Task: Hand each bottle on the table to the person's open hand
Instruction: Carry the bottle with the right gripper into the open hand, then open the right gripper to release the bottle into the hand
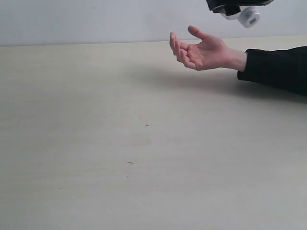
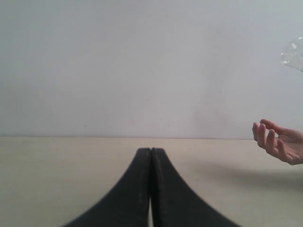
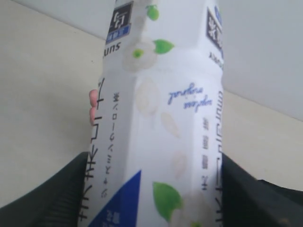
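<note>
A white floral bottle (image 3: 161,123) fills the right wrist view, and my right gripper (image 3: 154,189) is shut on it, one black finger on each side. In the exterior view only its white cap end (image 1: 248,16) shows at the top edge, under the right gripper (image 1: 232,7), above and a little right of the person's open hand (image 1: 201,50). The hand hovers palm up over the table (image 1: 120,143), black sleeve at the wrist. The hand (image 2: 279,142) also shows in the left wrist view. My left gripper (image 2: 150,153) is shut and empty, high over the table. No other bottle is in view.
The person's black-sleeved forearm (image 1: 278,67) reaches in from the right edge. A pale wall (image 1: 96,19) rises behind the table's far edge.
</note>
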Available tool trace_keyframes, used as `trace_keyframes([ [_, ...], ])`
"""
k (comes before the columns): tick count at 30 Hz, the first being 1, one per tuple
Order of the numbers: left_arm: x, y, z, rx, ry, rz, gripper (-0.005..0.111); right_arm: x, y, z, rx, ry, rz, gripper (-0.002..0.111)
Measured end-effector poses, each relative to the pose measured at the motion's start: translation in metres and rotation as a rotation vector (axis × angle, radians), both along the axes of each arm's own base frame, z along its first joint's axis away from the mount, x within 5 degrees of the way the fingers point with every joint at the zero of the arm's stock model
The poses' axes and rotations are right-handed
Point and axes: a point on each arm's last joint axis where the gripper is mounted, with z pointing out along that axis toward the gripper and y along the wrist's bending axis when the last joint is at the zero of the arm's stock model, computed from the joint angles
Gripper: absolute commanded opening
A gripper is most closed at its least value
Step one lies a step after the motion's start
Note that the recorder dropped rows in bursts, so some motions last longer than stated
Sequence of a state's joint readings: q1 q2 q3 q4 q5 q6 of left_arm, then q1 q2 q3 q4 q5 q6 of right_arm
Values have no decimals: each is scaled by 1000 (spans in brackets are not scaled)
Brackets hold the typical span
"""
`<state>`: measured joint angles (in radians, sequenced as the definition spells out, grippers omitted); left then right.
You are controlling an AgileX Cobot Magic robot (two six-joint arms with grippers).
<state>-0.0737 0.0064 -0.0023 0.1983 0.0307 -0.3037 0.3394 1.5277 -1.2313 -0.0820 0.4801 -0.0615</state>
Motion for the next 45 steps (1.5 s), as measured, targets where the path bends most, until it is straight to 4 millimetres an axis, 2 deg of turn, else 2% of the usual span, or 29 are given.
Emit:
trace_keyframes([
  [5,0,0,0,0,0,0,0,1,-5,-25,-5,45,-22,0],
  [14,0,0,0,0,0,0,0,23,5,-73,35,142,-36,0],
  [31,0,0,0,0,0,0,0,35,12,-127,7,286,-30,1],
  [33,0,0,0,0,0,0,0,36,12,-131,4,295,-30,6],
  [37,0,0,0,0,0,0,0,37,12,-131,5,291,-30,22],
  [39,0,0,0,0,0,0,0,37,12,-131,7,285,-30,33],
  [44,0,0,0,0,0,0,0,37,12,-131,7,285,-30,70],
  [45,0,0,0,0,0,0,0,37,12,-131,7,285,-30,75],
])
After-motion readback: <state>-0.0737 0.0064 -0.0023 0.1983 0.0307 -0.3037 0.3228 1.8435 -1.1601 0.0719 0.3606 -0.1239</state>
